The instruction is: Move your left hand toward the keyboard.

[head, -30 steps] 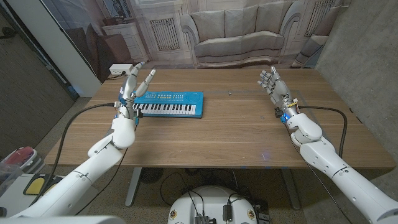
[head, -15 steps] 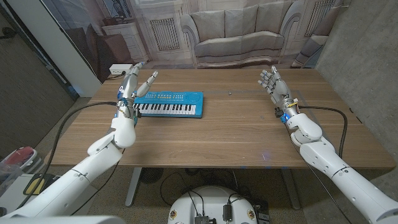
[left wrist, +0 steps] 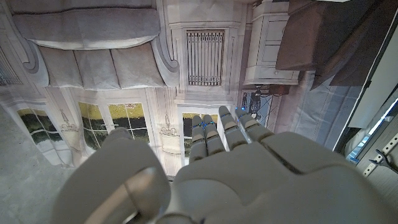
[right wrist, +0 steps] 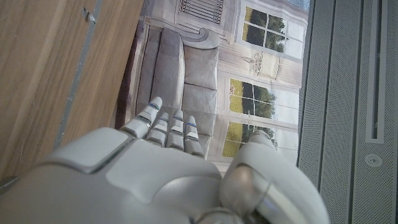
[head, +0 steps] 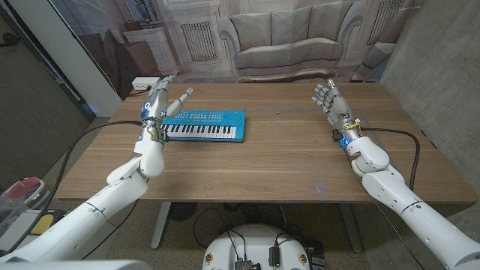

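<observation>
Your left hand (head: pixel 159 101) stands spread and empty just beside the left end of the blue keyboard (head: pixel 202 126), which lies with its long axis across the table (head: pixel 277 161), so reach rightward; your right hand (head: pixel 328 99), fingers apart, holds nothing, well apart.

Printed sofa backdrop (head: pixel 300 37) behind table (head: pixel 285 161)
</observation>
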`<state>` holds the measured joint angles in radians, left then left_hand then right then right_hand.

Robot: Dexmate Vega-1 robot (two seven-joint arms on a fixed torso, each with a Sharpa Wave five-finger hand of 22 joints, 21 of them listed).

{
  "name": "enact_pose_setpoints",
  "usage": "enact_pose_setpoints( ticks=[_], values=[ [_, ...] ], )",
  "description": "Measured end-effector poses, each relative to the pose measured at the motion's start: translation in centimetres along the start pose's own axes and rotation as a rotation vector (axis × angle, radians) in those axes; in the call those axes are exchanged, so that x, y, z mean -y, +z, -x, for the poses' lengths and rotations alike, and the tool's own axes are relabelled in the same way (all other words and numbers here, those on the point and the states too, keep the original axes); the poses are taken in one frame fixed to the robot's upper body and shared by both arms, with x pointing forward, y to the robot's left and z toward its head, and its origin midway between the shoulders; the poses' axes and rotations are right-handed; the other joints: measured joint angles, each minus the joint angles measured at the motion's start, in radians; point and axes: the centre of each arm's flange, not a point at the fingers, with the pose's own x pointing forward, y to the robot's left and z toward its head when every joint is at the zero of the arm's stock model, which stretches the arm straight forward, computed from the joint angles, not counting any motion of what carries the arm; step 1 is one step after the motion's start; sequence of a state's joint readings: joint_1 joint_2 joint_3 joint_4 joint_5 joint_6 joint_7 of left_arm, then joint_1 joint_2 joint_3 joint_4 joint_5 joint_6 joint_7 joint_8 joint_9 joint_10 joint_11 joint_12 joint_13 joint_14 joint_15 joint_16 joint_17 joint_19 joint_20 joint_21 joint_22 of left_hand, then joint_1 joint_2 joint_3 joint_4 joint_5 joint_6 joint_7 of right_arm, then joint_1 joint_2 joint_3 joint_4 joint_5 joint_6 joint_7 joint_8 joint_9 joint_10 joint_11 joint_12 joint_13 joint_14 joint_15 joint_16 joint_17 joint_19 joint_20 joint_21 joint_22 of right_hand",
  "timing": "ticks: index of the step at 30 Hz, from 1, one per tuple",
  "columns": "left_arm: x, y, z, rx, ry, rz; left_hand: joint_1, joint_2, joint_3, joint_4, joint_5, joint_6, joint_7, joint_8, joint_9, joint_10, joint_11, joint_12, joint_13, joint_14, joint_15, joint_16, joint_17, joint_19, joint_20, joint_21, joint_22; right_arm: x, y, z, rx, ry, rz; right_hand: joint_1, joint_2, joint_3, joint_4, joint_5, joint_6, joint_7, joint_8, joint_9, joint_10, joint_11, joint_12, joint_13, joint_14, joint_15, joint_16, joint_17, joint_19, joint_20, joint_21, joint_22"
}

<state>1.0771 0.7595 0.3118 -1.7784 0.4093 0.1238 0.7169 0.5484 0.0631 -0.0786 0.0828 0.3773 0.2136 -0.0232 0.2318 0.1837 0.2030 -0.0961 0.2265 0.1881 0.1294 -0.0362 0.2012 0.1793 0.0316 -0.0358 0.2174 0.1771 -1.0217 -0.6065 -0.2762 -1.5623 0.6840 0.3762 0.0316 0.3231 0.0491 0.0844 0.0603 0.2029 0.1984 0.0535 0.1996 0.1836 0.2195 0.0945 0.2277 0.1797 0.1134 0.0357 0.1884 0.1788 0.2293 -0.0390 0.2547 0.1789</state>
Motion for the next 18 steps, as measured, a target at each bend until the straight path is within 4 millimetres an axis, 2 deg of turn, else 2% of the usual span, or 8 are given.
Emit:
enact_pose_setpoints(
  ticks=[8, 9, 18],
  values=[
    [-0.26, 0.75, -0.34, 0.020, -0.006, -0.021, 0.003, 0.003, 0.000, 0.000, 0.004, 0.000, 0.000, 0.000, 0.000, 0.004, -0.004, 0.000, 0.000, 0.005, -0.005, 0.000, 0.000, 0.000, 0.000, 0.000, 0.000, 0.01, -0.03, -0.05, -0.004, 0.002, -0.001, 0.000, 0.000, 0.000, 0.000, 0.000, 0.000, 0.000, 0.000, 0.000, 0.000, 0.000, 0.000, 0.000, 0.000, 0.000, -0.001, 0.000, 0.000, 0.000, -0.007, 0.000],
    [-0.21, 0.23, -0.43, -0.003, -0.018, -0.070, 0.005, 0.005, 0.000, 0.000, 0.004, 0.000, 0.000, 0.000, 0.000, 0.004, -0.004, 0.000, 0.000, 0.005, -0.005, 0.000, 0.000, 0.000, 0.000, 0.000, 0.000, 0.13, 0.04, -0.06, -0.004, 0.002, 0.001, 0.000, 0.000, 0.000, 0.000, 0.000, 0.000, 0.000, 0.000, 0.000, 0.000, 0.000, 0.000, 0.000, 0.004, 0.004, -0.001, 0.000, 0.000, 0.000, -0.007, 0.000],
    [-0.23, 0.48, -0.83, -0.005, -0.034, -0.146, 0.005, 0.005, 0.000, 0.000, 0.008, 0.005, -0.006, 0.000, 0.000, 0.007, -0.007, 0.000, 0.000, 0.010, 0.000, 0.000, 0.000, 0.000, 0.000, -0.008, 0.000, 0.18, 0.07, 0.17, -0.006, -0.003, -0.003, 0.000, 0.000, 0.000, 0.000, 0.000, 0.000, 0.000, 0.000, 0.000, 0.000, 0.000, 0.000, 0.000, 0.005, 0.005, -0.001, 0.000, 0.000, 0.000, -0.007, 0.000]
  ],
)
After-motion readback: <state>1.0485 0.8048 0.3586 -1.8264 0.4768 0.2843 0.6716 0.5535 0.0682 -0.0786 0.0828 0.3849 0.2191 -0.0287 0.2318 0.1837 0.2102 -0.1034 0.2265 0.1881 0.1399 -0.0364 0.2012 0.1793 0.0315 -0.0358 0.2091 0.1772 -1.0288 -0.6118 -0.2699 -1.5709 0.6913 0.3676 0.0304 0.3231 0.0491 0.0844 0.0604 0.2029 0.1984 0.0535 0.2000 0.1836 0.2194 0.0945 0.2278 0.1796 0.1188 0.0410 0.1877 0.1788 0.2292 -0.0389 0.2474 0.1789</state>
